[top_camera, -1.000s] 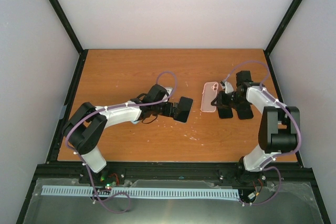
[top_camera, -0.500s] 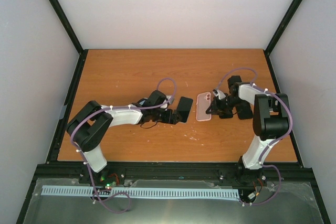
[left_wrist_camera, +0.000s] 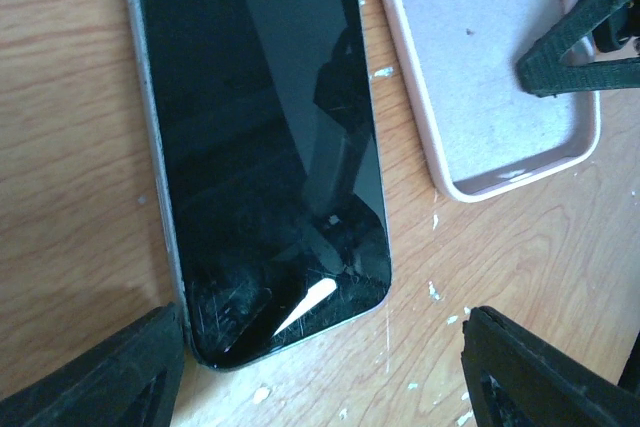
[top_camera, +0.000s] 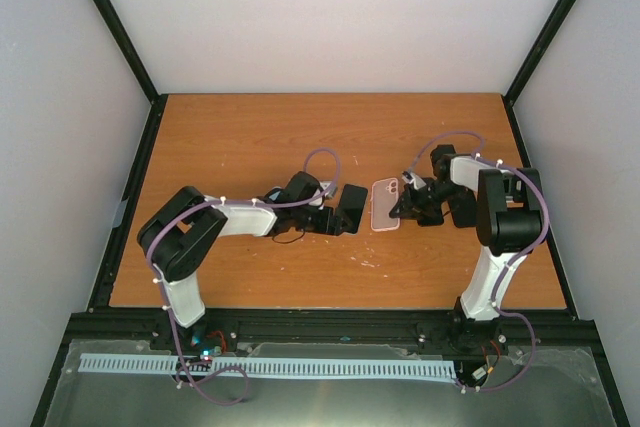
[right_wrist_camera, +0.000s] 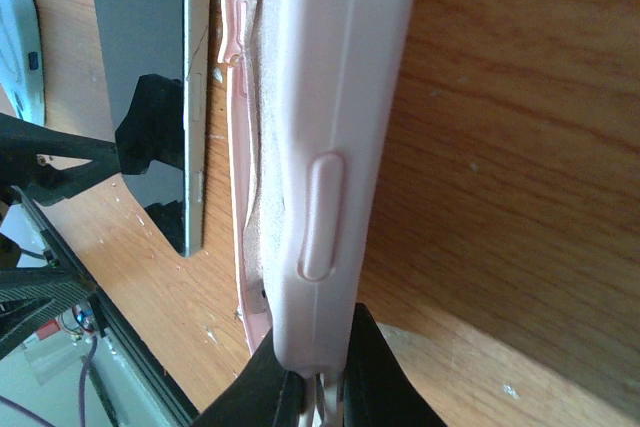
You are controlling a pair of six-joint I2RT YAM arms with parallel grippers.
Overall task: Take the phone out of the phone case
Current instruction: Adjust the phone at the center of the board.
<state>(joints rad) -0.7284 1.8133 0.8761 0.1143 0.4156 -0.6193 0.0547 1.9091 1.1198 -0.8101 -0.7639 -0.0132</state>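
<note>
Your right claw (right_wrist_camera: 318, 387) is clenched on the case (right_wrist_camera: 330, 147). Its fingers pinch the long wall that carries the side button, which is the wall away from the phone. I judge you hold it there to pin the soft pink shell down, so it cannot follow the phone or slide.

Your left claw (left_wrist_camera: 325, 347) is released and grips nothing. Its two fingers (left_wrist_camera: 100, 377) spread wide on either side of the phone's end, the end that lies away from the case's open corner. One tip sits right at the phone's corner, and I cannot tell whether it touches. That straddling stance looks like a setup for closing across the phone's width, or for drawing it further off.

The phone (left_wrist_camera: 260, 127) is already out of the case. It lies screen up just beside the case's nearer long wall and roughly parallel to it, with a thin strip of bare table (left_wrist_camera: 70, 147) between them. The case itself is hollow, its lining showing and nothing inside. The glass is cracked at the end between your left fingers, so a squeeze there calls for a light touch on the metal edges, not the screen.

By my reading the extraction itself is done, and what remains is to separate the two cleanly and let go
</note>
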